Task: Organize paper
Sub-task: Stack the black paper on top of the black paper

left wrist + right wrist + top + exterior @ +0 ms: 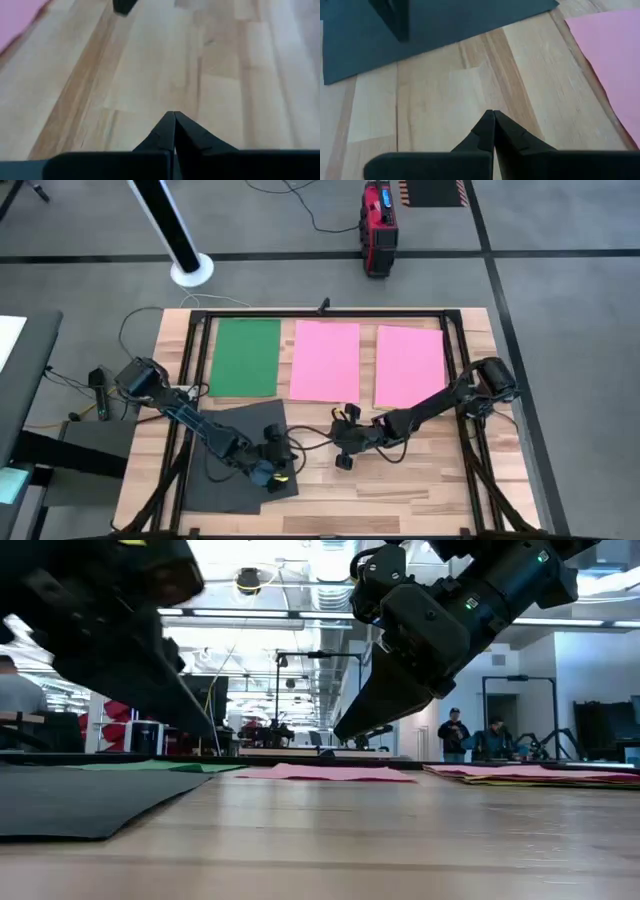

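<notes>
Coloured paper sheets lie flat on the wooden table: a green sheet (245,357) at the far left, a pink sheet (324,360) at the far middle, and another pink sheet (408,366) at the far right. A dark grey sheet (238,458) lies askew at the near left. My left gripper (288,468) hangs shut over that sheet's right edge, its fingertips (174,117) pointing out over bare wood. My right gripper (340,443) is shut too (493,116), just to the right, above bare wood between the grey sheet (445,25) and a pink sheet (610,60).
A black frame (330,313) runs round the work area. In the low view the right-hand pink sheet (530,772) lies on top of other sheets. Bare wood (400,480) spreads along the near side. People stand in the room beyond (455,735).
</notes>
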Robot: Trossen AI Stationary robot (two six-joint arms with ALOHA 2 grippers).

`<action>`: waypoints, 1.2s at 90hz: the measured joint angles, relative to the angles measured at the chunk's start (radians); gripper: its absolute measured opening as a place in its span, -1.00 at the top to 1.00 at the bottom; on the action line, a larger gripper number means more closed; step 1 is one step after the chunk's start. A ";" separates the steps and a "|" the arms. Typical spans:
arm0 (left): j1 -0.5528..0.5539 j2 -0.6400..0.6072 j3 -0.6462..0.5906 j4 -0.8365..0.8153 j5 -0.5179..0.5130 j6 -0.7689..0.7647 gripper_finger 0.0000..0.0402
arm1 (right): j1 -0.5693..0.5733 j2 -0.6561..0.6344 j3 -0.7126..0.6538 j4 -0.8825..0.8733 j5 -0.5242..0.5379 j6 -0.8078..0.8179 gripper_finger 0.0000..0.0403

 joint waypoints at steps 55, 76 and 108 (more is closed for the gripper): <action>-0.086 0.031 0.038 -0.159 0.052 -0.168 1.00 | 0.002 0.000 0.000 -0.044 0.003 0.001 1.00; -0.158 0.028 0.039 -0.206 0.038 -0.305 1.00 | 0.002 0.000 0.000 -0.044 0.003 0.007 1.00; -0.189 0.028 0.039 -0.202 0.056 -0.300 1.00 | 0.002 0.000 0.000 -0.044 0.002 0.007 1.00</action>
